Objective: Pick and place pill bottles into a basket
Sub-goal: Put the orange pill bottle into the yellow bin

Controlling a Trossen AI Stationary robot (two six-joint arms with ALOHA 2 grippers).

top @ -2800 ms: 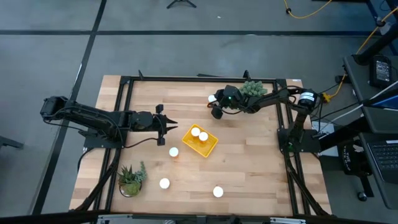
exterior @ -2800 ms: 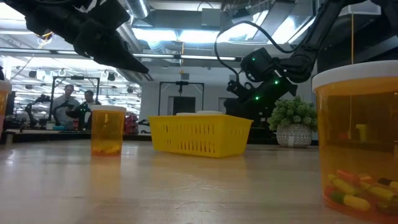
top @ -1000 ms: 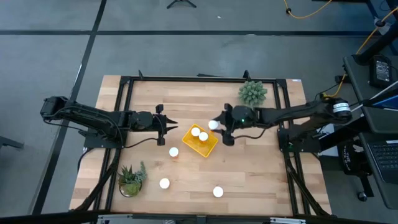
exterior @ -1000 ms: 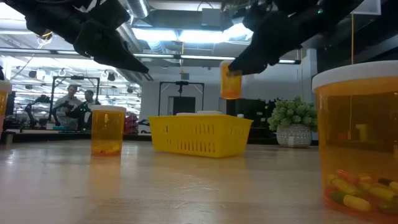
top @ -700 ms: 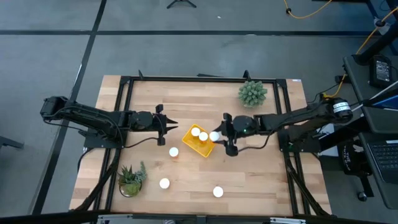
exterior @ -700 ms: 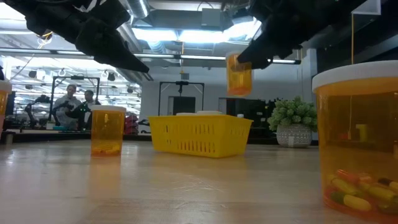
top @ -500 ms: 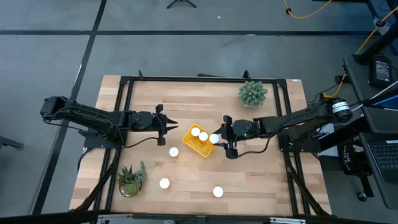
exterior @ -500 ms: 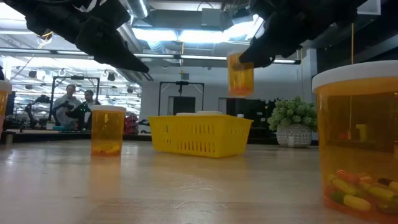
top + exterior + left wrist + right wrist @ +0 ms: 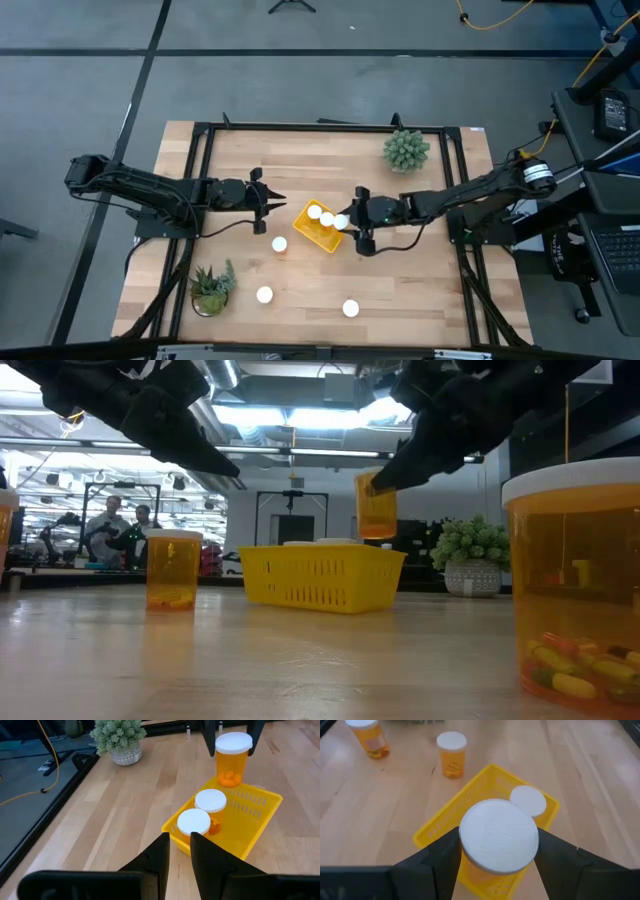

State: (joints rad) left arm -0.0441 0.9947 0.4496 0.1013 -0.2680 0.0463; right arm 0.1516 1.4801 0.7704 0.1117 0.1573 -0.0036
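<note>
The right gripper (image 9: 351,221) is up in the air over the edge of the yellow basket (image 9: 322,227), and its fingers are pressed tight on both sides of a pill bottle (image 9: 376,505), just under the white cap. In the low view the held bottle hangs above the basket, not touching it. In the right wrist view its big white cap (image 9: 498,840) sits between the two dark fingers (image 9: 437,859), with the basket right under it. Two more pill bottles (image 9: 201,819) already stand inside the basket, side by side and close together (you can see their white caps best from the left wrist camera). Three other pill bottles (image 9: 280,244) stand on the wooden worktop (image 9: 400,270): one just beside the basket on the left arm's side, and two well apart nearer the front edge, at (image 9: 264,294) and (image 9: 350,308). The left gripper (image 9: 268,202) waits above the worktop near the basket, pointing toward it, holding nothing, with its fingers (image 9: 155,860) only a little way apart. One green potted plant (image 9: 406,149) stands near the far edge behind the right arm, and another potted plant (image 9: 211,287) stands near the front corner on the left side.
</note>
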